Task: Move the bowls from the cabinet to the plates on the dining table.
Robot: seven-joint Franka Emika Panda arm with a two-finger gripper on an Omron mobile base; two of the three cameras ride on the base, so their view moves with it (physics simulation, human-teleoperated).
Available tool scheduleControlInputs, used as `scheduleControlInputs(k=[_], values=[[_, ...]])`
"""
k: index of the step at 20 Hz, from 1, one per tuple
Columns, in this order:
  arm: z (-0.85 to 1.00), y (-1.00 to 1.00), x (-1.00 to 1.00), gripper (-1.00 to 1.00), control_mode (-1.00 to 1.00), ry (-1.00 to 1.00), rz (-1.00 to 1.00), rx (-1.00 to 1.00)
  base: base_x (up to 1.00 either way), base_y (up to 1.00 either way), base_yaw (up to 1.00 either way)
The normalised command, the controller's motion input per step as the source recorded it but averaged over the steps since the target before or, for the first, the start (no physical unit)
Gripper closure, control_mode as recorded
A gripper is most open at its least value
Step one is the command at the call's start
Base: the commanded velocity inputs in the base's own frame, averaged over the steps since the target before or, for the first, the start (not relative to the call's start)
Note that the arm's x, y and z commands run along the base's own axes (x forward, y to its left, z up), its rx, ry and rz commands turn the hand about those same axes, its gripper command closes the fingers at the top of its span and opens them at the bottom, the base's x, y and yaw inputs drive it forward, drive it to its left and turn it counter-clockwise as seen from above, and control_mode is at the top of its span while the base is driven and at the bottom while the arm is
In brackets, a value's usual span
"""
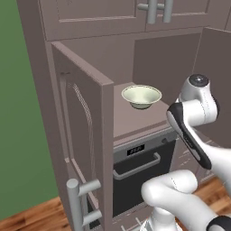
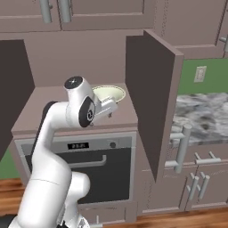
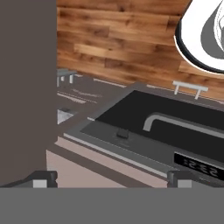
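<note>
on cabinet [image 1: 85,135] shelf above oven [image 1: 140,173], cream bowl [image 1: 141,96] waits; gripper [image 3: 111,177] spread wide, empty (looking down over oven front). raise, straddle bowl rim, close gently.

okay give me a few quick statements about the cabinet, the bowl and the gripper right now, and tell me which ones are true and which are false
1. A pale cream-green bowl sits on the shelf inside the cabinet. True.
2. The cabinet doors are closed. False: both doors stand swung open.
3. The gripper is clamped on the bowl. False: its jaws are open and hold nothing.
4. A dark oven front with a curved handle sits below the shelf. True.
5. The bowl lies tipped on its side. False: it stands upright, rim up.
</note>
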Motion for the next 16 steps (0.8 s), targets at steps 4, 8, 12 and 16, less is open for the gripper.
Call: scheduleControlInputs(k=[4, 8, 12, 16], values=[[0.0, 0.08, 0.25, -1.0, -1.0, 0.0, 0.08, 0.0, 0.0, 0.0, 0.0], [0.04, 0.13, 0.37, -1.0, -1.0, 0.0, 0.05, -0.04, 0.0, 0.0, 0.0], [0.0, 0.13, 0.46, -1.0, -1.0, 0.0, 0.05, -0.1, 0.0, 0.0, 0.0], [0.0, 0.2, 0.32, -1.0, -1.0, 0.0, 0.07, -0.13, 0.0, 0.0, 0.0]])
